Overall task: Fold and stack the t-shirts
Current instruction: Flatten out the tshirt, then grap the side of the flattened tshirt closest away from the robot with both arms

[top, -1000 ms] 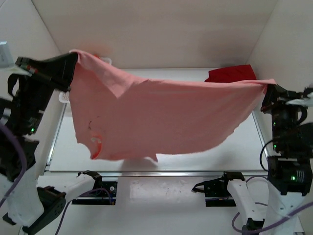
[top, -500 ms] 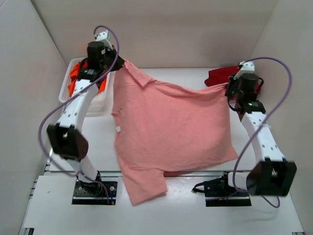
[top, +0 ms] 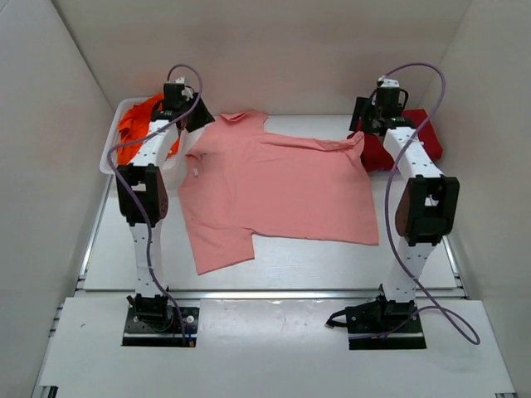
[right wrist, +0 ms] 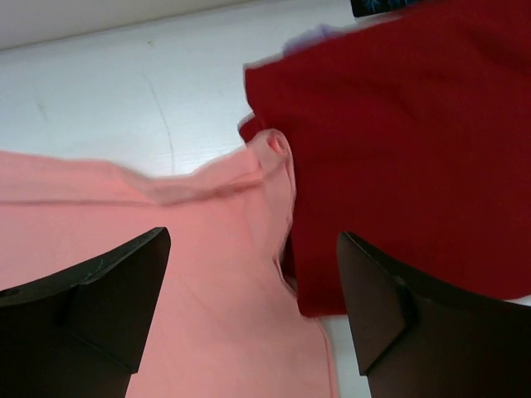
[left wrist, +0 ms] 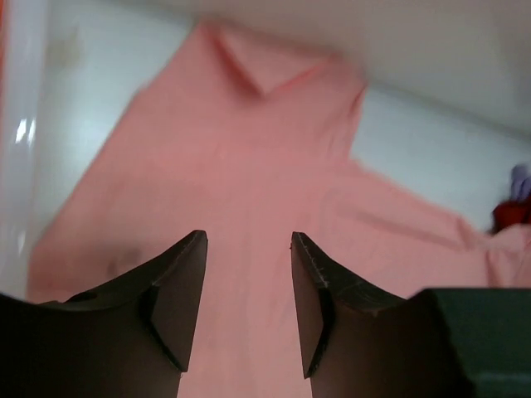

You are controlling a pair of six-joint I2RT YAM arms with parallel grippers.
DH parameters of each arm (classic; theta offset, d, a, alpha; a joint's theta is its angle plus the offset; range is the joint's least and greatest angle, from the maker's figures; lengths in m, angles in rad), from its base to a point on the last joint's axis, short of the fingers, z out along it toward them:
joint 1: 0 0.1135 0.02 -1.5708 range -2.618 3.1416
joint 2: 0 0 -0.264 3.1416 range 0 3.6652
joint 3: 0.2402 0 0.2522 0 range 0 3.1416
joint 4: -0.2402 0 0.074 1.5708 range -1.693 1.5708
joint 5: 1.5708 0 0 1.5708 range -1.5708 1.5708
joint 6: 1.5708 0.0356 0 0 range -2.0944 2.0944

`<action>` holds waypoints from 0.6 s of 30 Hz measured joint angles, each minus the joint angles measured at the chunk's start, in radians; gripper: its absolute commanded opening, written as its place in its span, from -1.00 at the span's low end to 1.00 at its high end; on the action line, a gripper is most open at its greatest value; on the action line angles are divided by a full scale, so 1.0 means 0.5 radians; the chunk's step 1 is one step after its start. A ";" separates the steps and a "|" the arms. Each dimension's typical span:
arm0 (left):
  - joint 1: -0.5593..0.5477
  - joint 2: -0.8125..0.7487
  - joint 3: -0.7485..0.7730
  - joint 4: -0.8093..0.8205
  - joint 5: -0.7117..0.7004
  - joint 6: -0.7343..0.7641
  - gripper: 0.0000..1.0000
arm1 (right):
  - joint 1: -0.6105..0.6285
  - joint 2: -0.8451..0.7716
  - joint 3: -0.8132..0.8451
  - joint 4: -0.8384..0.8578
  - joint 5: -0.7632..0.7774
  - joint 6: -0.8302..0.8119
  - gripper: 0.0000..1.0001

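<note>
Across the middle of the table (top: 299,261) the pink shirt (top: 278,186) lies spread out and nearly flat. Its collar lies close to the far edge and one sleeve reaches toward the near left corner. A few creases run along its far side. Above the shirt's far left part, just beside the collar, hangs the left gripper (top: 197,118). In the left wrist view its fingers (left wrist: 174,307) stand apart with nothing between them, and only pink cloth shows below. Above the shirt's far right corner hangs the right gripper (top: 362,120). In the right wrist view its fingers (right wrist: 99,298) are spread wide and hold nothing. Under them the pink shirt's curled corner touches the edge of the red shirt (top: 411,145), though which cloth lies on top I cannot tell. The red shirt sits in the far right corner of the table. At the far left corner stands the white basket (top: 109,157), with the orange shirt (top: 137,124) bunched inside it
</note>
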 measured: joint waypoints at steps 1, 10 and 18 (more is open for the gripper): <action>0.010 -0.101 -0.169 -0.014 -0.001 0.002 0.14 | -0.006 -0.066 -0.098 0.010 0.011 0.021 0.59; -0.172 -1.540 -1.891 0.084 0.018 0.085 0.18 | -0.165 -0.835 -1.079 -0.202 -0.039 0.190 0.55; -0.214 -1.932 -2.741 -0.039 -0.065 0.179 0.29 | -0.128 -0.979 -1.595 -0.373 -0.043 0.273 0.54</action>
